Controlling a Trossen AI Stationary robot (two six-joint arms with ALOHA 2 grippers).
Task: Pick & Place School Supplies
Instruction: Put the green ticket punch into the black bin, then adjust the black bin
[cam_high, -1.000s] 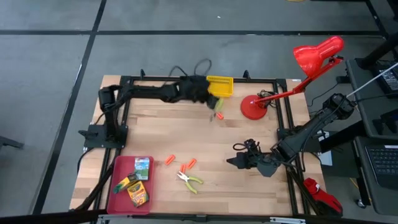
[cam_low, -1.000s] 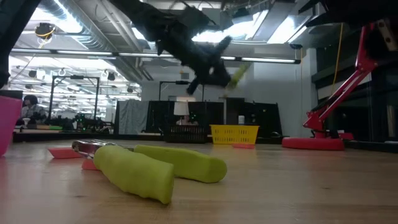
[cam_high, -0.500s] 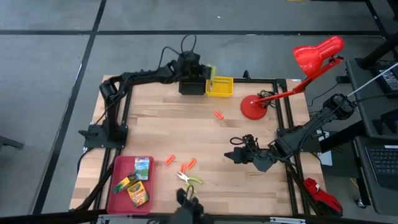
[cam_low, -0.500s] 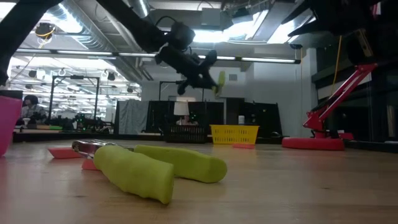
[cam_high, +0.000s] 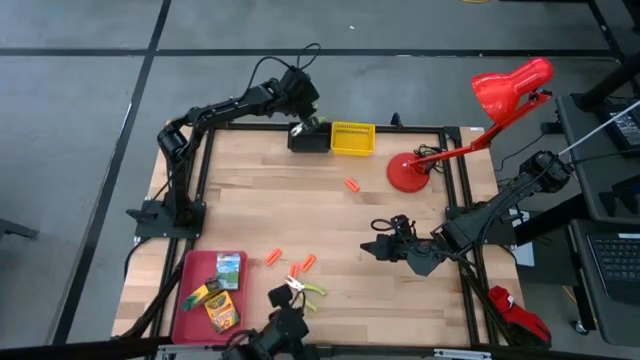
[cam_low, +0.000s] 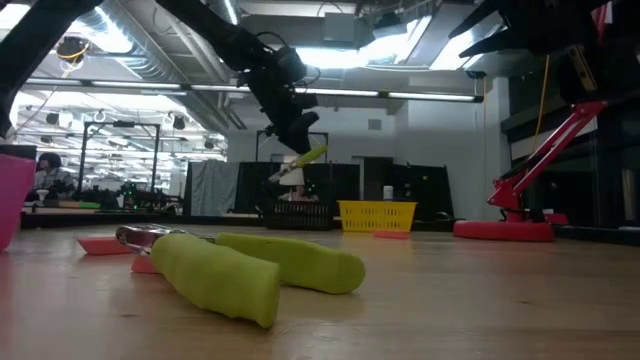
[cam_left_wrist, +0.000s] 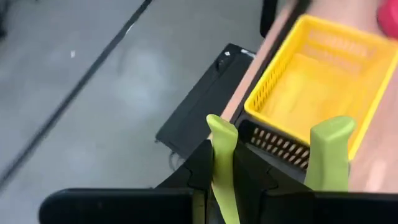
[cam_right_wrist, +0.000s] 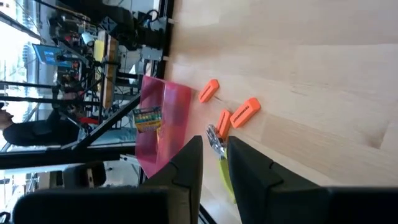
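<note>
The left gripper (cam_high: 308, 124), fingers clamped on a green-handled tool (cam_left_wrist: 222, 155), has swung from the yellow bin (cam_high: 352, 138) to over the black bin (cam_high: 308, 140), likely for release; the right gripper (cam_high: 378, 248) waits above the table, fingers narrowly parted and empty.

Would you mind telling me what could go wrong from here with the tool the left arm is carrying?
The left tool pinches only one lime-green handle of the small pliers; the other handle hangs free, so they may swing or slip. It hovers by the black bin, right beside the yellow basket, so a drop might miss.
</note>
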